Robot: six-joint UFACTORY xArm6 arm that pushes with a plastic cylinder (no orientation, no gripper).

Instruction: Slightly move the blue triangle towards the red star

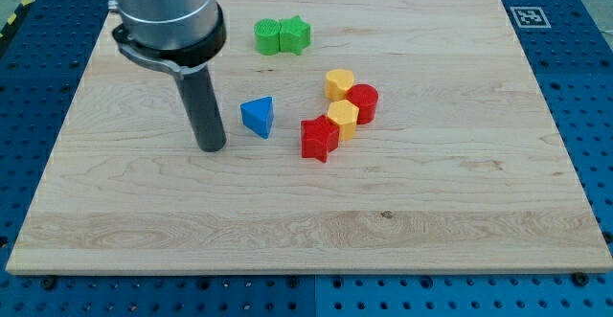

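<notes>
Right near the middle of the wooden board [402,221] sits the blue triangle [258,117]. It is a little above the board's middle and a bit toward the view's left. It stands alone and touches no other block.

On its right, near but apart, is the red star [319,138]. The star sits a little lower in the view than the triangle. A small strip of bare wood shows between the two.

My tip [211,148] is on the other side of the triangle, toward the view's left. It rests on the board just beside the triangle, with a thin gap between them. So the tip, the triangle and the star stand almost in a row from left to right. I have no pincer, only this straight dark rod, so nothing is held.

Touching the star's upper right is a yellow block [342,118]. Next to that one is a round red block [362,102], and just above sits another yellow block [339,83]. These four make one tight bunch.

Up near the view's top, two green blocks [282,36] sit pressed side by side. The right one looks like a star. They are well apart from the triangle.

A blue table with holes [575,58] shows around the board.
</notes>
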